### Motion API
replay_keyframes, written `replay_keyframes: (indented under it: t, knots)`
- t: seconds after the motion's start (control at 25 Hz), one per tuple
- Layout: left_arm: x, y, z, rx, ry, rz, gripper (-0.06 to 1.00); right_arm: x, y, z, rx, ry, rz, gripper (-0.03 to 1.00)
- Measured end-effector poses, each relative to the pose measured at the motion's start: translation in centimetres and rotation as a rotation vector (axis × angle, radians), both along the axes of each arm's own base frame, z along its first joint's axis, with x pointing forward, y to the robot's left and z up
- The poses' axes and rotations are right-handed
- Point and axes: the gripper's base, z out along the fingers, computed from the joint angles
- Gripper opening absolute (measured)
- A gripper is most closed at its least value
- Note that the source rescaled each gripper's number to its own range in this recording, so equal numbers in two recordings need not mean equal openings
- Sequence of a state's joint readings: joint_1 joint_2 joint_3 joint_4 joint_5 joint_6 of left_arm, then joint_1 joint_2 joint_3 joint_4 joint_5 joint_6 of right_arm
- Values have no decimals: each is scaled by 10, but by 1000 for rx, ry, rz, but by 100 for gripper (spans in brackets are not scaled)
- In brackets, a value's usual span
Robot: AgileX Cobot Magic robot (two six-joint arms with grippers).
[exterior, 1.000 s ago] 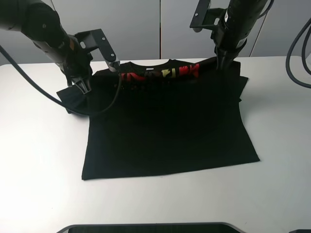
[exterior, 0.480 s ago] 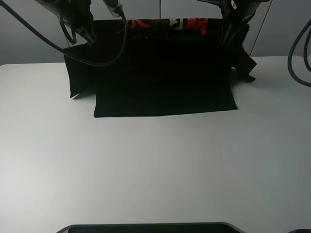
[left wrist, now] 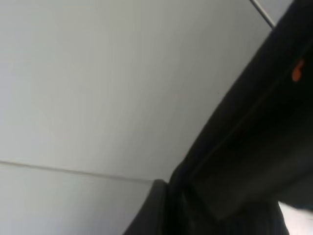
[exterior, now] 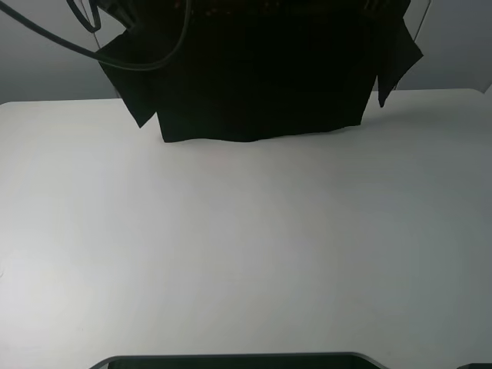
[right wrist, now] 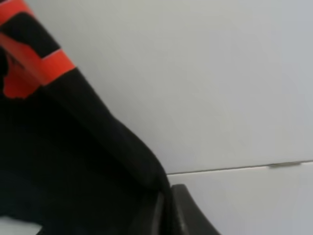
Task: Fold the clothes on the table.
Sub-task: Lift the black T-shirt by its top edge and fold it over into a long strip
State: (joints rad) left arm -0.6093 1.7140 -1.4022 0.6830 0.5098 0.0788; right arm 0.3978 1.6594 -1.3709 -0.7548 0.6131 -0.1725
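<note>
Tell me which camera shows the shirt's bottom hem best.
Exterior high: the T-shirt hangs with its whole hem in frame over the table. Both wrist views show only close-up black fabric and scraps of red print, no hem.

T-shirt (exterior: 261, 84): one, black.
Sleeves: two. One sleeve (exterior: 127, 73) on view's left, other sleeve (exterior: 400, 54) on view's right.
Tabletop (exterior: 246, 254): one, white.
Grippers: two, one per wrist view: left gripper (left wrist: 168, 208), right gripper (right wrist: 166, 213), each only partly seen.
Black cable (exterior: 68, 40): one traceable; further strands, cannot tell.
Dark rounded edge (exterior: 231, 359) at high view's bottom: one.
Orange speck (left wrist: 296, 73) on cloth: one.
</note>
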Motion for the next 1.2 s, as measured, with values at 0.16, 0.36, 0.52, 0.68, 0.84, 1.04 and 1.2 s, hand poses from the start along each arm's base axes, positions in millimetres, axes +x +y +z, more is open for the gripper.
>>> replay_keyframes:
  t: [0.16, 0.36, 0.52, 0.68, 0.84, 1.04, 1.2]
  knots:
    - [-24, -6, -19, 93, 62, -57, 0, -14, 2, -14, -62, 218, 52, 0]
    - [-60, 5, -36, 154, 153, -80, 0, -42, 11, -23, 4, 416, 176, 0]
    - [-85, 23, -40, 150, 223, -71, 0, -74, 14, -28, 18, 507, 231, 0]
    - [-108, 38, -41, 113, 277, -57, 0, -104, 15, -36, 19, 589, 253, 0]
    - [-127, 51, -46, 109, 347, -47, 0, -130, 18, -47, 30, 640, 278, 0]
    - [-145, 64, -63, 124, 440, -23, 0, -154, 21, -59, 51, 698, 287, 0]
    - [-158, 72, -75, 126, 488, -12, 0, -165, 28, -62, 74, 724, 306, 0]
